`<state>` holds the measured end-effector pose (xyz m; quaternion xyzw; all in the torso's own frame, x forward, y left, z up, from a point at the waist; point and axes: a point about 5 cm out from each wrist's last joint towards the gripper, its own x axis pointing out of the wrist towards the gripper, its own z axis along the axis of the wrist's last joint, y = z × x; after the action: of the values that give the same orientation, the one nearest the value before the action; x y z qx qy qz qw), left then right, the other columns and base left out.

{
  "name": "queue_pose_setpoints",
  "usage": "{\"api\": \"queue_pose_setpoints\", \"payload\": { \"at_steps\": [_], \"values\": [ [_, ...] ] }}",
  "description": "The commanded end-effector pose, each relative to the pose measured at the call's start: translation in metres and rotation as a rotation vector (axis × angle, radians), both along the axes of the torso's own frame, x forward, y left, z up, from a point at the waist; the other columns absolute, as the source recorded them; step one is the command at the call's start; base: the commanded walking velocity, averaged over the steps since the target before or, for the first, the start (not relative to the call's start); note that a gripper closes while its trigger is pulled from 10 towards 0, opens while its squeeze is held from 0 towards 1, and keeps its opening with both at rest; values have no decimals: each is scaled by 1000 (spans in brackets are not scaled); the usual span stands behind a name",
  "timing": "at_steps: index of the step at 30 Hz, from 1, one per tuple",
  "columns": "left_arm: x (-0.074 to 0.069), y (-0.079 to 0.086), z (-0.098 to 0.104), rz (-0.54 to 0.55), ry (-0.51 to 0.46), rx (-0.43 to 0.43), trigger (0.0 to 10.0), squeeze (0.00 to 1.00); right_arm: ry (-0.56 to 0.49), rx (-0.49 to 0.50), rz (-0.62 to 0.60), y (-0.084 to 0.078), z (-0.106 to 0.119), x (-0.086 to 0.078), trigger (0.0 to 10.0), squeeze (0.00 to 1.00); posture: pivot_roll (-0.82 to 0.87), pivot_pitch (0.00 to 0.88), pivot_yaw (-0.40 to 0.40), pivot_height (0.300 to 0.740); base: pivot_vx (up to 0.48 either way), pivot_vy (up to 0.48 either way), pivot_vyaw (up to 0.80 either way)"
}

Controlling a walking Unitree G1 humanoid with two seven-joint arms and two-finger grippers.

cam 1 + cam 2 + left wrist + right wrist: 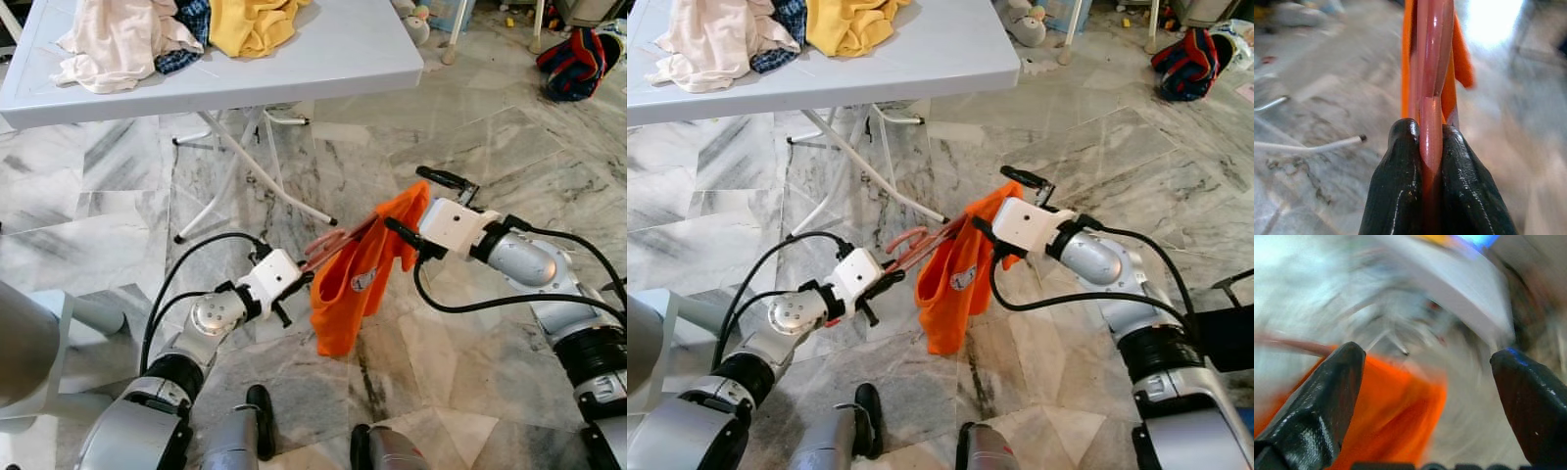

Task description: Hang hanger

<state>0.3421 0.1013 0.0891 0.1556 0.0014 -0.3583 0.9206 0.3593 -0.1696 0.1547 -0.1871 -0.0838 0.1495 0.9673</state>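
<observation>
Head eyes look down at marble floor, sharing it; wrist views sit close, the right seemingly blurred.

We see both eye views evenly lit by bright, diffuse daylight; they are sharp, with soft, faint shadows under the white table on the marble floor. The floor carries a mild sheen but no hard glare. In the left wrist view the black fingertips and the pink hanger are sharp and glossy with highlights; the background is defocused, and a blown-out white patch sits in one corner. The right wrist view is heavily motion-blurred: the orange garment and the background smear, with overexposed pale areas.
</observation>
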Motion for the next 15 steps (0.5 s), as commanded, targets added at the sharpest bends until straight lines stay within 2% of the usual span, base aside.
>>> {"api": "queue_pose_setpoints", "payload": {
  "at_steps": [1, 3, 5, 7, 9, 15],
  "values": [
    [6, -4, 17, 13, -67, -62, 0, 0, 144, 70, -99, -11, -28, -4, 10000, 0, -62, 242, -14, 740, 0, 0, 0],
    [7, -4, 18, 15, -71, -64, 0, 0, 115, 78, -149, -12, -27, -3, 10000, 0, -56, 246, -9, 740, 0, 0, 0],
    [7, -4, 19, 15, -72, -65, 0, 0, 100, 67, -145, -11, -26, -3, 10000, 0, -55, 248, -4, 740, 0, 0, 0],
    [7, -4, 20, 9, -74, -65, 0, 0, 137, 83, -103, -8, -28, -3, 10000, 0, -52, 251, 6, 740, 0, 0, 0],
    [8, -5, 21, -2, -71, -67, 0, 0, 217, 153, -28, -1, -31, -3, 10000, 0, -47, 254, 21, 740, 0, 0, 0],
    [7, -9, 23, -49, -64, -54, 0, 0, 190, 160, 33, 7, -25, -1, 10000, 0, -33, 257, 36, 740, 0, 0, 0]
  ]
}}
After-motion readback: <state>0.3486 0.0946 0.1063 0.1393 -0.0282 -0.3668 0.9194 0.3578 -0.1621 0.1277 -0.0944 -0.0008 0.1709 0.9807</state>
